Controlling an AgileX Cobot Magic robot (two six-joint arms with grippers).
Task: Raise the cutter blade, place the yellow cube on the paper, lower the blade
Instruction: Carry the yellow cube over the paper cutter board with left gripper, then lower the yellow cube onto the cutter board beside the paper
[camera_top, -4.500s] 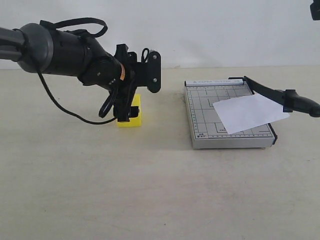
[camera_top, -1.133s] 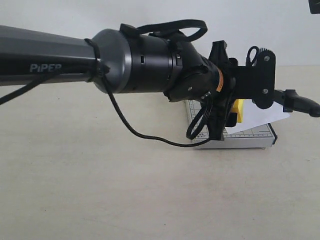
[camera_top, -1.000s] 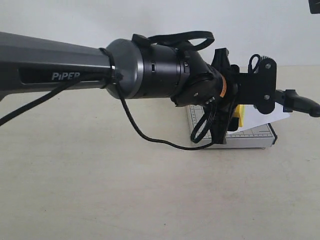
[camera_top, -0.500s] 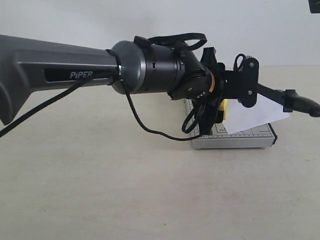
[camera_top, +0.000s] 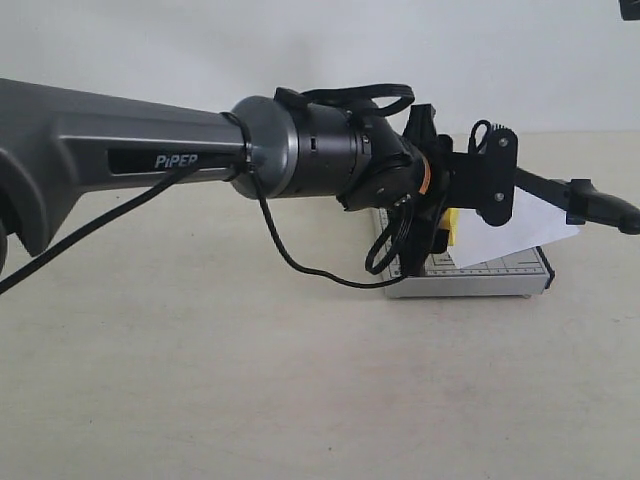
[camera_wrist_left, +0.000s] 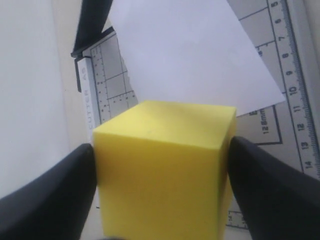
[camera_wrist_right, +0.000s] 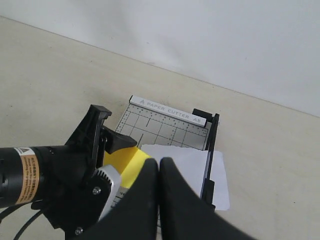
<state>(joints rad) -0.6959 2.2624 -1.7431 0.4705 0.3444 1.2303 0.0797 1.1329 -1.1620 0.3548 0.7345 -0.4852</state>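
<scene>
The left gripper (camera_wrist_left: 161, 150) pinches the yellow cube (camera_wrist_left: 160, 195), one finger flat on each of two opposite side faces, and holds it over the grey board (camera_top: 490, 278) at the edge of the paper (camera_wrist_left: 185, 55). Whether the cube's underside already touches the board is hidden. The blade (camera_top: 560, 190) stands raised, its thick handle out past the board's right side above the tabletop (camera_top: 300, 400). The right gripper (camera_wrist_right: 159, 167) is pressed together on nothing, well above the board.

The cube looks light and stiff, with matt, flat faces that should not slip, so a grip on parallel sides suits it. The paper is thin and lies loose and askew, so it will probably slide if the cube drags across it; a straight set-down seems safest. The blade is a rigid lever, best taken by the rounded handle end
</scene>
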